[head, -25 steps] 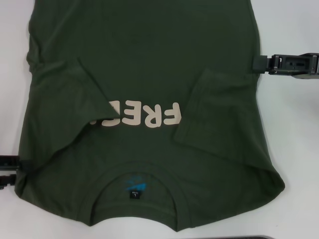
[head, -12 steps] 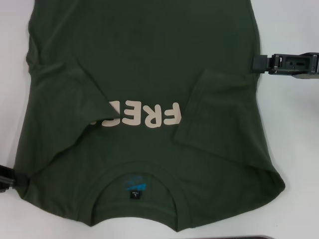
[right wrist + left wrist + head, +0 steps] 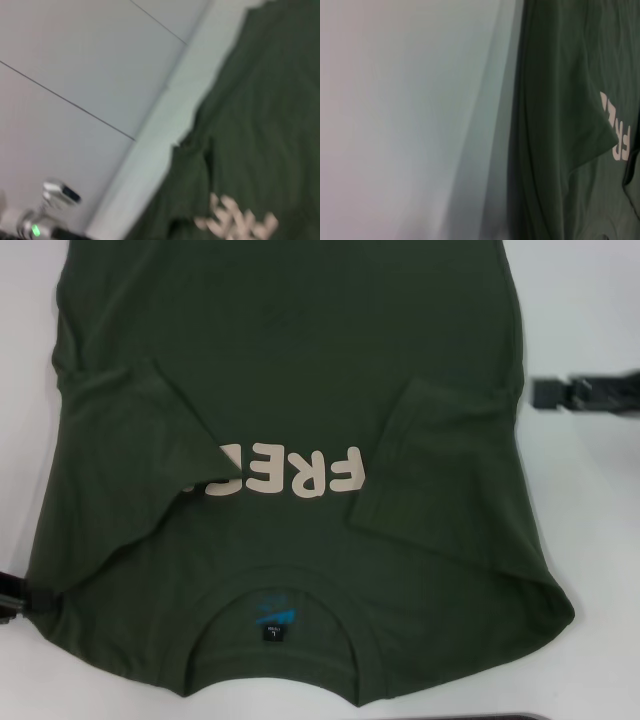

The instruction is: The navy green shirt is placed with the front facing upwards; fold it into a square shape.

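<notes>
White table (image 3: 590, 500) flanks the navy green shirt (image 3: 300, 360); both grippers sit at its edges.

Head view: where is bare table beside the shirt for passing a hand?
Bare table lies right of the navy green shirt, below the right gripper. A narrower strip runs along its left edge, above the left gripper. The middle is covered.

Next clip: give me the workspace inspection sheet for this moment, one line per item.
Surface: white table, bare around the shirt.
Job's things: navy green shirt lies flat, front up, both sleeves folded inward, the left one covering part of the "FREE!" lettering; collar nearest the robot.
Clutter: nothing seen.
Grippers: left gripper at the shirt's left edge near the shoulder; right gripper beside the right edge, apart from the cloth.
Cables: nothing seen.
Surroundings: dark object at the near table edge.
</notes>
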Motion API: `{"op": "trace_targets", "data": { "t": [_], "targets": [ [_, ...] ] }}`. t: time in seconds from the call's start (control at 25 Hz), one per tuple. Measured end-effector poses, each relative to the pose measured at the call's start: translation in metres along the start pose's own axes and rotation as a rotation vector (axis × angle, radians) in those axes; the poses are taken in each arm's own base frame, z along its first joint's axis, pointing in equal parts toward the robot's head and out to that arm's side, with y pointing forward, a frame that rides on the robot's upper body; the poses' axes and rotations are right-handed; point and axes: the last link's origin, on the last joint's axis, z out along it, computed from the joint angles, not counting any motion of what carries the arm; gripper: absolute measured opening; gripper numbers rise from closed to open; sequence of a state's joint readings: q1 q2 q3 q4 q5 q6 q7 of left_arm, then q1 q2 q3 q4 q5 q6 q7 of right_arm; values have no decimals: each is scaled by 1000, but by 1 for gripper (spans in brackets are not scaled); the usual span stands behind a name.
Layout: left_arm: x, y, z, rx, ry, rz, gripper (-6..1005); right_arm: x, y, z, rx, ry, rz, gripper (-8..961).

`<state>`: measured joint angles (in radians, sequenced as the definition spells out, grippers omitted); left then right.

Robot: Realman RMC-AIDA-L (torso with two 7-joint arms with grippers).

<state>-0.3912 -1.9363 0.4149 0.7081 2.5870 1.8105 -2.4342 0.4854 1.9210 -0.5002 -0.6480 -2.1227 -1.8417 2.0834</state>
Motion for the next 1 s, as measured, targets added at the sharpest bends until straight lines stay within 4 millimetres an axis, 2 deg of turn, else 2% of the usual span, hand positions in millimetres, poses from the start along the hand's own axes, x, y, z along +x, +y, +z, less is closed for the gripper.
{"op": "trace_targets", "data": {
  "t": [0.24, 0.4, 0.64, 1.0],
  "targets": [
    [3, 3, -4, -2, 11, 11, 49, 17, -4, -48, 97, 173, 115, 789],
    [5, 7, -4, -15, 13, 30, 49, 26, -6, -66, 160, 242, 183, 789],
    [10, 13, -5, -23, 6, 60, 48, 42, -10, -56, 184, 342, 209, 789],
    [15, 14, -7, -32, 33, 56, 48, 49, -10, -47, 173, 382, 227, 785]
  ]
}}
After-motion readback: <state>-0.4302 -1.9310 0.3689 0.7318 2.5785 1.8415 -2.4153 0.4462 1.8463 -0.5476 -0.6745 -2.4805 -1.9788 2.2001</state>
